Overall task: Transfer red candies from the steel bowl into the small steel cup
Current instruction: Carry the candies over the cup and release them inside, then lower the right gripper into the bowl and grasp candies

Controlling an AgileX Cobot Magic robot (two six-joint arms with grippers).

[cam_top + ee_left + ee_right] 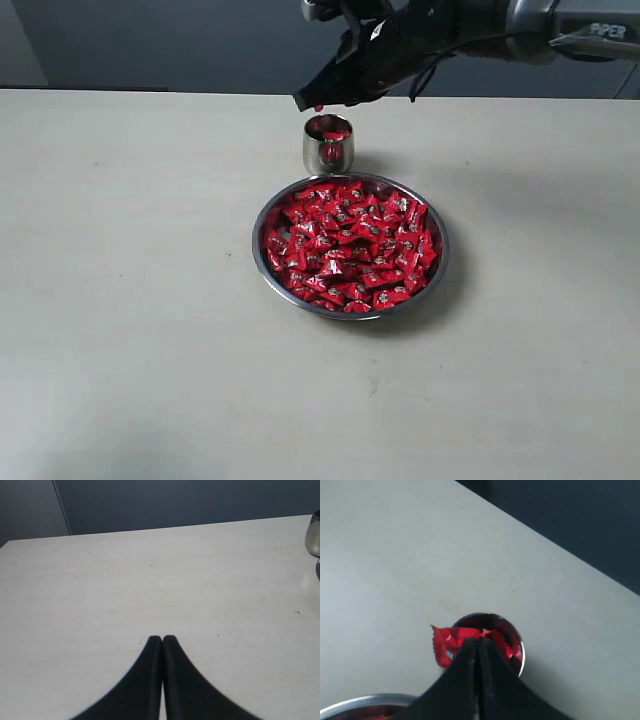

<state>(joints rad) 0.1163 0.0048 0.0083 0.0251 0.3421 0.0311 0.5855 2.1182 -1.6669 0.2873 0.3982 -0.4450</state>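
The steel bowl [262, 222] sits mid-table, heaped with red candies [350, 245]. Just behind it stands the small steel cup [328, 150], with a few red candies inside. My right gripper [308, 103] hovers just above the cup's far-left rim, shut on a red candy [445, 642] that sticks out beside its fingertips; in the right wrist view the cup [516, 630] lies right below the tips [479, 641]. My left gripper [162, 639] is shut and empty over bare table, with the cup's side [313, 537] at the edge of the left wrist view.
A pale tabletop [130, 300] spreads wide on all sides of the bowl and cup. A dark wall [150, 40] runs behind the table's far edge. The bowl's rim [365, 700] shows in a corner of the right wrist view.
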